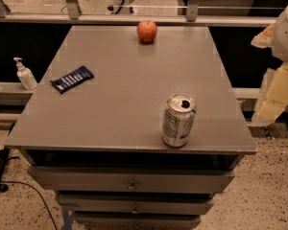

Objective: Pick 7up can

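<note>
The 7up can [178,120] stands upright near the front right edge of the grey cabinet top [125,95]. It is silvery with greenish-white printed sides and a shiny top with a dark drinking hole. My gripper [274,92] shows as pale yellowish-white parts at the right edge of the camera view. It hangs beyond the cabinet's right side, to the right of the can and well apart from it. Nothing is in it that I can see.
A red apple [147,31] sits at the back edge of the top. A dark blue snack bar [72,79] lies at the left. A white pump bottle [24,74] stands on a ledge left of the cabinet. Drawers [132,182] are below the top.
</note>
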Tool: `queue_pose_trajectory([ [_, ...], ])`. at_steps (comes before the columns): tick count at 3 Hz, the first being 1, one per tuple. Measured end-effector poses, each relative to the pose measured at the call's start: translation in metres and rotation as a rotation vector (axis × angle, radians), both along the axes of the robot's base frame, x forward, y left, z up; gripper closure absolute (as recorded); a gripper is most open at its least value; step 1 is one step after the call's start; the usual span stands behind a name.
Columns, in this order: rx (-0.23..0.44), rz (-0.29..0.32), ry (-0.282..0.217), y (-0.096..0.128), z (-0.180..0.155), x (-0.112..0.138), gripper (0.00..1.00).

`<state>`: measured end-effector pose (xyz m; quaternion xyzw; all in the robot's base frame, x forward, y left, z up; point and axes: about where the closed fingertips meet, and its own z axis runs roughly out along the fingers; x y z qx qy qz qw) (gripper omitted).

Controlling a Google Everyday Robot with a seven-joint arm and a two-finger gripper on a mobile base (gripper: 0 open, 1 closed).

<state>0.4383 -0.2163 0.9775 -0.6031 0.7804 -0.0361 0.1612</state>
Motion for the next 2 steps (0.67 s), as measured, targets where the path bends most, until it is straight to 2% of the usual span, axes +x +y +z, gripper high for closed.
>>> queue_pose_trajectory([
  [1, 0.000, 0.000, 0.000, 0.0000, 0.0000, 0.0000, 0.00],
  [2, 0.034, 0.002, -0.009, 0.0008, -0.0032, 0.0008, 0.00],
])
